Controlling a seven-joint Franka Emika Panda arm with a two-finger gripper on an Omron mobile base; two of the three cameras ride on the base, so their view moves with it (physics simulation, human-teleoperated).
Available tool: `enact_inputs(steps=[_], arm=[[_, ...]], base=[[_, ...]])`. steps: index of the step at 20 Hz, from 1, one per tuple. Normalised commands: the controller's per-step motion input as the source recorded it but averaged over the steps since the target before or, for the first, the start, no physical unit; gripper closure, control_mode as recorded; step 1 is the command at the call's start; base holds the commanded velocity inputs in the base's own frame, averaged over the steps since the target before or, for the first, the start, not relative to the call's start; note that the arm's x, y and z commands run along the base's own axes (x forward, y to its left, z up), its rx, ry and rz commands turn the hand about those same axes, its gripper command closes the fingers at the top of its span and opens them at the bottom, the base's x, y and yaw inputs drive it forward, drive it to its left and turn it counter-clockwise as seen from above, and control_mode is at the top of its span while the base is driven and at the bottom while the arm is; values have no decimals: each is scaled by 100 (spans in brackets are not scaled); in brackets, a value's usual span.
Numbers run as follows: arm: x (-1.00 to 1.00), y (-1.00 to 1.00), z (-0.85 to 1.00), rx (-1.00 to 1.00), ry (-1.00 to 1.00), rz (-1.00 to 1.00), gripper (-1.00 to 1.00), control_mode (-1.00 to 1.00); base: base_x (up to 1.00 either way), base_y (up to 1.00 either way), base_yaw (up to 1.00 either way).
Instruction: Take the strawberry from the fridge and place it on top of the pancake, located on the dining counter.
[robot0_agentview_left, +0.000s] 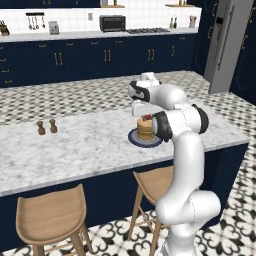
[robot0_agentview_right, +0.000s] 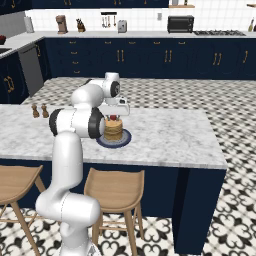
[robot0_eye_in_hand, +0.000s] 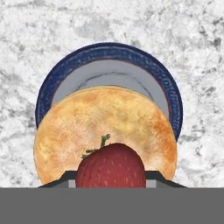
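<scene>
One strawberry (robot0_eye_in_hand: 111, 166) clamped in claw (robot0_eye_in_hand: 111, 180), above one pancake (robot0_eye_in_hand: 105, 131) stack, one plate (robot0_eye_in_hand: 109, 61), two wooden stools (robot0_agentview_left: 52, 215)

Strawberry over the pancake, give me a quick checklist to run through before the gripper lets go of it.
1. Strawberry between the fingers: ok, the hand view shows it held at the fingertips.
2. Strawberry above the pancake: ok, all three views put it over the stack.
3. Centred on the stack: cannot tell, the hand view looks at a slant.
4. Strawberry touching the top pancake: cannot tell, no gap or contact is clear in either base view.
5. Plate lying flat on the dining counter: ok.
6. Space round the plate: ok, the two small brown shakers stand well apart from it.
</scene>
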Motion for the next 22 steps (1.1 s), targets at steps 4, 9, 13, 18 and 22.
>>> enact_inputs(steps=[4,9,13,18,22], arm=[[-7,0,0,0,0,0,100,-100],[-21,0,0,0,0,0,100,-100],[-27,0,0,0,0,0,100,-100],[-22,0,0,0,0,0,100,-100],[-6,0,0,0,0,0,100,-100]], base=[[0,0,0],[0,0,0],[0,0,0],[0,0,0],[0,0,0]])
